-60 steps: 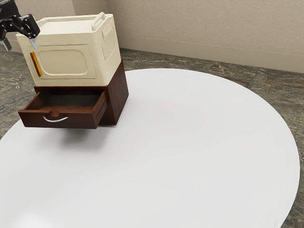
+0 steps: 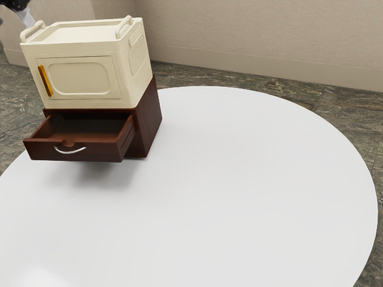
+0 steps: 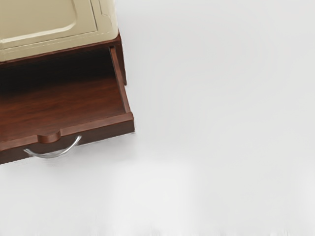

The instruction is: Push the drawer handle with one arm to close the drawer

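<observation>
My gripper (image 2: 16, 6) is partly cut off at the exterior view's upper left corner, above and apart from the drawer. Below the cream box, the dark brown drawer (image 2: 78, 150) stands pulled out of its cabinet (image 2: 149, 116). A curved silver handle (image 2: 70, 150) is on its front. From my hand, the wrist view looks down into the drawer (image 3: 59, 103), with its handle (image 3: 54, 156) on the front panel. Nothing touches the handle.
A cream box (image 2: 84, 78) with top handles and an orange strip (image 2: 45, 81) rests on the cabinet. The round white table (image 2: 227, 179) extends toward the exterior view's right. A wall stands behind it.
My gripper has moved up in the exterior view, largely out of its upper left corner. The drawer and the cream box stand as before.
</observation>
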`<action>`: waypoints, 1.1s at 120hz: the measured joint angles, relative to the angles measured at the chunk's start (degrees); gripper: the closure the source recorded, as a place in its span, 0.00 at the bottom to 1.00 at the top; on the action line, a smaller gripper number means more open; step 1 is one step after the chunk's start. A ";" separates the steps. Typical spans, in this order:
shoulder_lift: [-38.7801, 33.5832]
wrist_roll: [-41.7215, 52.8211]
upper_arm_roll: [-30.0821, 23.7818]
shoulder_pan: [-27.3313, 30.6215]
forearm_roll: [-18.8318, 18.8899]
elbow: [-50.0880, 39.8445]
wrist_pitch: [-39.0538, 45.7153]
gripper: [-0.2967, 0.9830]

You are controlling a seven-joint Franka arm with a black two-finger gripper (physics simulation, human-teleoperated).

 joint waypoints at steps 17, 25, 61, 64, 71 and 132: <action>-18.43 0.79 -7.99 7.90 1.40 -38.89 2.84 0.25; -22.07 0.03 -3.56 8.58 1.93 -51.76 5.21 0.25; -8.50 6.48 6.07 7.01 7.30 -61.79 28.27 0.25; -6.81 7.57 8.55 5.70 7.59 -61.74 30.71 0.25; -3.92 9.93 11.92 3.92 7.88 -61.41 35.86 0.25; 12.42 13.12 17.61 1.53 -0.51 -52.20 50.91 0.25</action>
